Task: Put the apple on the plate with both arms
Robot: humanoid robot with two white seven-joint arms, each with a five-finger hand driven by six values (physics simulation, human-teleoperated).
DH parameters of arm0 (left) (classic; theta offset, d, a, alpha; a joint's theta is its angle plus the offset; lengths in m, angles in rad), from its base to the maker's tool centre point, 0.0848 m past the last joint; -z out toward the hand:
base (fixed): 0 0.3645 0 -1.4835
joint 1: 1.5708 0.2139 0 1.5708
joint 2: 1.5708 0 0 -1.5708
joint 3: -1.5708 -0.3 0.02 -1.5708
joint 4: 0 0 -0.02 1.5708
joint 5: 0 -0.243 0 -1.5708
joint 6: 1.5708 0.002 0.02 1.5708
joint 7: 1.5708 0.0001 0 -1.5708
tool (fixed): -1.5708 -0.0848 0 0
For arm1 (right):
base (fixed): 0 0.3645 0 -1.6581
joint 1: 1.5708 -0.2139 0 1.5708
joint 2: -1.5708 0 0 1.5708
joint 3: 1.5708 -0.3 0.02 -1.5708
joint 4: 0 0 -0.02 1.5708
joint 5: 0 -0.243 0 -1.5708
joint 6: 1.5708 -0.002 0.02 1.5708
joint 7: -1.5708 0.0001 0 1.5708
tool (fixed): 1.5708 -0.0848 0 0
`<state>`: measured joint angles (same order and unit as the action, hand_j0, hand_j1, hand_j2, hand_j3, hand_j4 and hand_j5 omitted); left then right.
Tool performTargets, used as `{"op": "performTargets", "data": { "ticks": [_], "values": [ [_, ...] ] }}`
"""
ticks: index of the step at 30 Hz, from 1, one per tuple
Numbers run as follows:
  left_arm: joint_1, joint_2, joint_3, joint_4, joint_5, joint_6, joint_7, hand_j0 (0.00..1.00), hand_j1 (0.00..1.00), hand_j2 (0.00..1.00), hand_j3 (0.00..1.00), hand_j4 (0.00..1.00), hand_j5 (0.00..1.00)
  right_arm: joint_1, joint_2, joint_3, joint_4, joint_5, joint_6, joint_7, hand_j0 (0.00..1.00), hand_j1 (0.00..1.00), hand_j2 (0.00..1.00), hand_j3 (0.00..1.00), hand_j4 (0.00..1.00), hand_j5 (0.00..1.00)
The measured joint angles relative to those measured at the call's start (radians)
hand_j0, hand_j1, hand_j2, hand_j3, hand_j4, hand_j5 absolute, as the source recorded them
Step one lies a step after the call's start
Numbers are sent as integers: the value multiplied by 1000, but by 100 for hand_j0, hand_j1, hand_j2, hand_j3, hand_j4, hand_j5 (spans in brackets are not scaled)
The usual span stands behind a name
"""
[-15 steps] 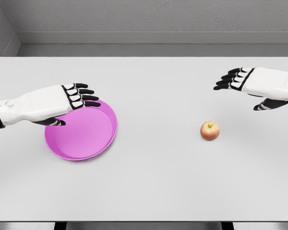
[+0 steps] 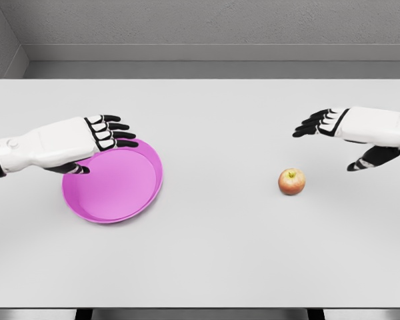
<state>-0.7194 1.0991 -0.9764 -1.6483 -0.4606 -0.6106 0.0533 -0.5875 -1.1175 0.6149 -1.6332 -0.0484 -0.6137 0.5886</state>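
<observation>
Tabletop same; right hand [image 2: 347,133] lower, flatter.

Left robot hand [image 2: 97,139] over pink plate [image 2: 120,190] rim; right robot hand [image 2: 350,130] spread above apple [image 2: 291,181].

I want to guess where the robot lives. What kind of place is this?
Probably a plain test room in a computer simulation, not a real kitchen: a bare white table, grey walls, and only a pink plate and an apple.
</observation>
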Motion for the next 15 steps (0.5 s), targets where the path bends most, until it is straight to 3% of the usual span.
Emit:
{"op": "performTargets", "data": {
  "ticks": [6,15],
  "values": [
    [0,0,0,0,0,0,-3,100,100,100,100,100,100,-6,28,18,11,-78,57,20,100,100,100,100,100,100],
    [0,0,0,1,0,0,-3,100,100,100,100,100,100,-25,84,115,104,-51,130,22,100,100,100,100,100,100]
  ]
}}
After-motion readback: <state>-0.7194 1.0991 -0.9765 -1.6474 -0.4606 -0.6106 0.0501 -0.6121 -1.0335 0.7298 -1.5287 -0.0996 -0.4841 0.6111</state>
